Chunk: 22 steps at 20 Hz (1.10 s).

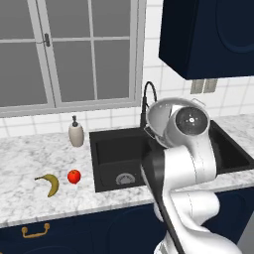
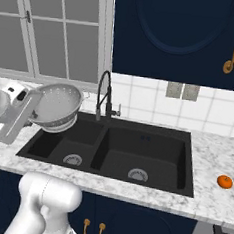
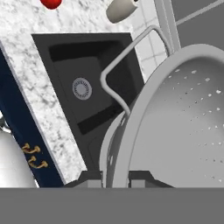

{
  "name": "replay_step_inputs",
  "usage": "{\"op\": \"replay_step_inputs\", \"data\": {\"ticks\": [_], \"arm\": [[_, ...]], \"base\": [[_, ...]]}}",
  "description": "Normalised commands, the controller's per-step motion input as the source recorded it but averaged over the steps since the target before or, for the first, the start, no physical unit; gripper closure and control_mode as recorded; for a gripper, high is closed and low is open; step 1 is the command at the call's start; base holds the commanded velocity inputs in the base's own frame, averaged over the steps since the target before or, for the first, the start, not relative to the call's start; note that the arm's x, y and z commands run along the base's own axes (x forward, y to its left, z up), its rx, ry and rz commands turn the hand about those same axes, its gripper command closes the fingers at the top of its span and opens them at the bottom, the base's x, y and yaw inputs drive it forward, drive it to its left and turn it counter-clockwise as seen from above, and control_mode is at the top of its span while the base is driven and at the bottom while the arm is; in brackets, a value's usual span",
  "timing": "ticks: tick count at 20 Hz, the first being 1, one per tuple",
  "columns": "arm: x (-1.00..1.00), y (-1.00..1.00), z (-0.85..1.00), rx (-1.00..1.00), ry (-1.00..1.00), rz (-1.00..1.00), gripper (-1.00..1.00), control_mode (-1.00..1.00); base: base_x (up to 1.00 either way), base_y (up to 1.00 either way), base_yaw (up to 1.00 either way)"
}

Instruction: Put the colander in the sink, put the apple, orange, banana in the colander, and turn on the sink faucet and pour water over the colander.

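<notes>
**Colander lifted over the sink, nothing placed yet**

We judge the task barely begun. The sink (image 2: 152, 142) is the biggest thing before us, a black double basin set in the marble tabletop (image 1: 30, 158), and both basins lie bare down to their drains. Above its left basin we carry the colander (image 2: 57, 106), tilted on its side and clear of the basin floor; our pincer (image 3: 114, 177) is clamped on its rim, one finger on either side of the wall, as the hand view shows. Setting it down is the first step still open. All the fruit is left too: the banana (image 1: 48, 183) and the apple (image 1: 74, 176) lie near each other on the tabletop left of the sink, and the orange (image 2: 225, 181) sits well apart on the right side. No stream runs from the sink faucet (image 2: 105, 95).

That faucet stands just beside the colander, behind the divider, and its arc could catch the rim as we lower. The soap dispenser (image 1: 76, 133) stands back, left of the sink, out of the way.
</notes>
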Motion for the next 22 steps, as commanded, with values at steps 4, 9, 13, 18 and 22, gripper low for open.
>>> {"op": "replay_step_inputs", "data": {"ticks": [4, 9, 13, 18, 22], "arm": [[0.02, 0.95, 0.0, -0.1, 0.0, 0.1, 1.0, -1.0], [0.27, 0.69, -0.18, -0.03, 0.03, 0.12, 1.0, -1.0], [0.49, 0.58, -0.54, -0.04, 0.08, 0.08, 1.0, -1.0], [0.6, 0.29, -0.68, -0.03, 0.11, 0.04, 1.0, -1.0], [0.58, 0.03, -0.63, 0.0, 0.13, 0.0, 1.0, -1.0]], "base": [[0.0, 0.0, 0.0], [0.0, 0.0, 0.0], [0.0, 0.0, 0.0], [0.0, 0.0, 0.0], [0.0, 0.0, 0.0]]}}
